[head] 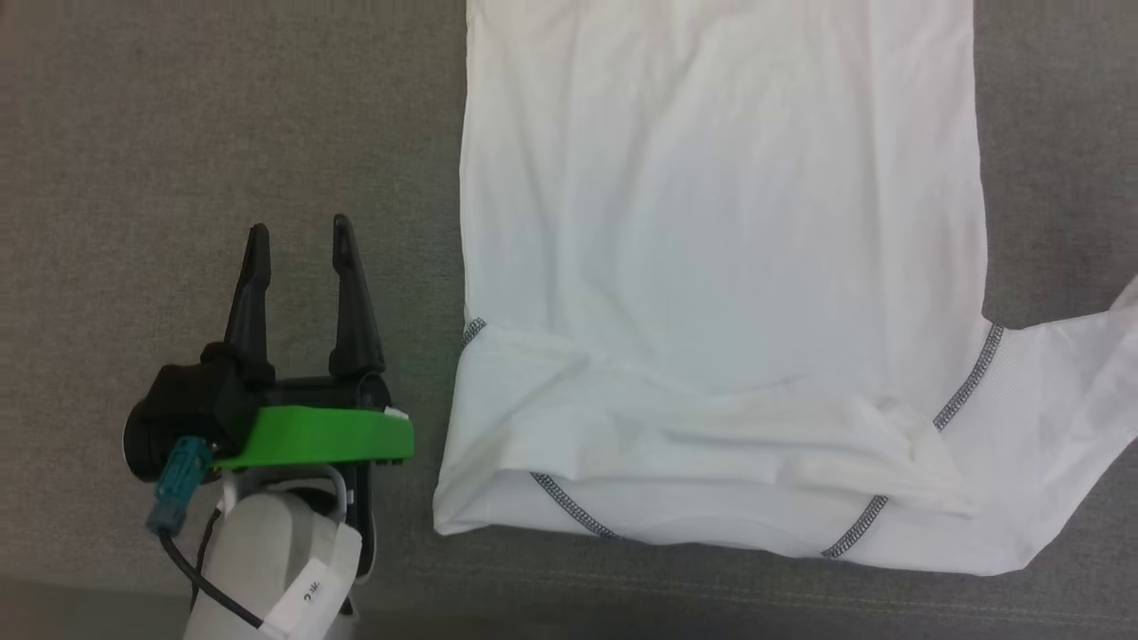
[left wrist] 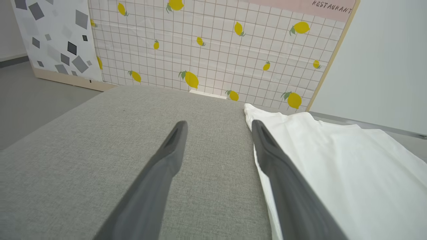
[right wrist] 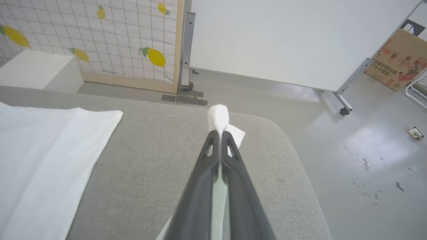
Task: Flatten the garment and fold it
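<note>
Altogether one garment [head: 711, 222] and two grippers are in sight. In the head view the left gripper [head: 300, 229] hovers over the grey padded surface [head: 222, 107] with its two dark fingers spread wide and nothing between them. The white shirt lies flat just off that gripper's right finger, close beside it but not touching, and one sleeve trails away on the far side. That view alone shows the dark zigzag stitching, in four visible stretches near the folded edge. The left wrist view looks along the parted left gripper [left wrist: 219, 125]. The garment [left wrist: 350, 166] runs along the outside of the right finger, and a lemon-patterned panel [left wrist: 213, 50] stands beyond the tips. The right wrist view shows the right gripper [right wrist: 218, 135] pressed together on a pinch of white cloth that pokes out just past its tips. The body of the garment [right wrist: 43, 150] lies well off to its left. One white box [right wrist: 33, 70] stands further off on that same side, and one cardboard box [right wrist: 397, 63] stands far off to its right.
</note>
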